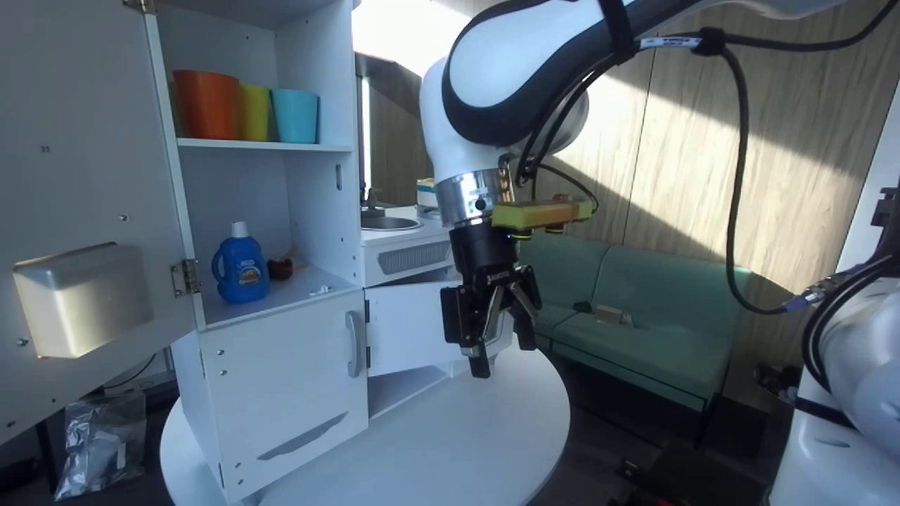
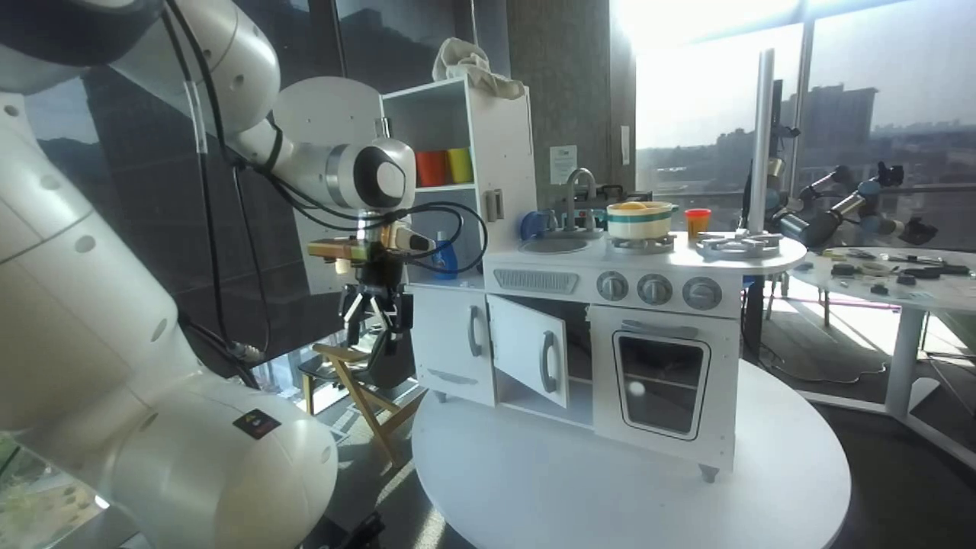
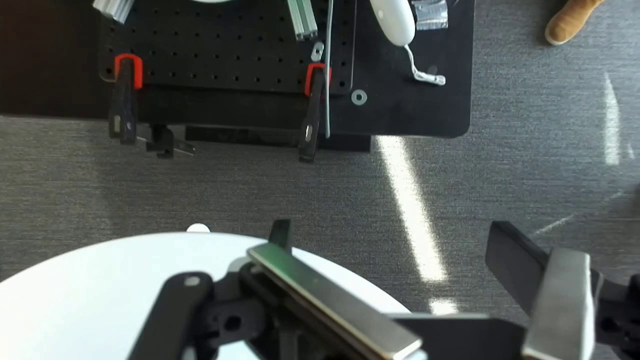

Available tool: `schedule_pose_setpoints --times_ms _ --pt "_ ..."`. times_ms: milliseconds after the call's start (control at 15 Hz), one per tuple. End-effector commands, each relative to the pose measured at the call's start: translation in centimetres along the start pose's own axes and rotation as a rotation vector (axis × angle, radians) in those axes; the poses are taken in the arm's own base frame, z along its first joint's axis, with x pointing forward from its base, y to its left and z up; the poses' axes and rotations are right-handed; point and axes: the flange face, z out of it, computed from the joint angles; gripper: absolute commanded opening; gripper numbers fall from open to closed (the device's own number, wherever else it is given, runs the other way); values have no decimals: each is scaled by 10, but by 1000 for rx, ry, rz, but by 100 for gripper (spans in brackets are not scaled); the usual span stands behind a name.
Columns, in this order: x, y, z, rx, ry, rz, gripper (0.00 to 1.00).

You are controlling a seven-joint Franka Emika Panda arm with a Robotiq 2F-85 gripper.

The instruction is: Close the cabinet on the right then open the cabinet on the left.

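Observation:
The right cabinet's white door (image 1: 402, 330) stands ajar on the toy kitchen. Its grey handle (image 2: 547, 361) faces out in an exterior view, with the dark interior beside it. The left cabinet's white door (image 1: 281, 400) is shut, with a vertical grey handle (image 1: 354, 344). This door also shows in an exterior view (image 2: 448, 339). My gripper (image 1: 490, 344) is open and empty, pointing down in front of the kitchen. In an exterior view the gripper (image 2: 372, 335) is left of the left door, apart from it. In the wrist view the gripper (image 3: 392, 240) has floor and part of the white table's edge between its fingers; both cabinets are out of view.
A round white table (image 2: 610, 496) bears the kitchen. A tall upper door (image 1: 84, 161) hangs wide open. Cups (image 1: 207, 105) and a blue bottle (image 1: 242, 270) stand on shelves. The oven door (image 2: 662, 377) is shut. The wrist view shows a black base table (image 3: 240, 107) with clamps.

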Motion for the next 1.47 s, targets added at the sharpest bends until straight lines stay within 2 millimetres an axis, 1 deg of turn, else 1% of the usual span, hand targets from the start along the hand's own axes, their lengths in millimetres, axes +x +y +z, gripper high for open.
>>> schedule_pose_setpoints --times_ms 0,133,200,267,400,600,800,933,1067,1200,1400 --pt "53 7 18 -5 19 -18 100" --pt "77 16 28 -51 20 -3 100" --pt "87 22 30 -76 20 -52 100" --pt "94 24 30 -112 45 -122 100" --pt "112 27 23 -185 104 -203 100" --pt "138 22 0 -229 231 -270 100" --pt "159 20 -15 -234 351 -327 100" --pt "174 21 -15 -231 398 -371 100" --pt "187 20 -10 -212 420 -416 100" --pt "200 11 -10 -211 462 -487 100" --pt "215 -5 -21 -238 506 -531 100"
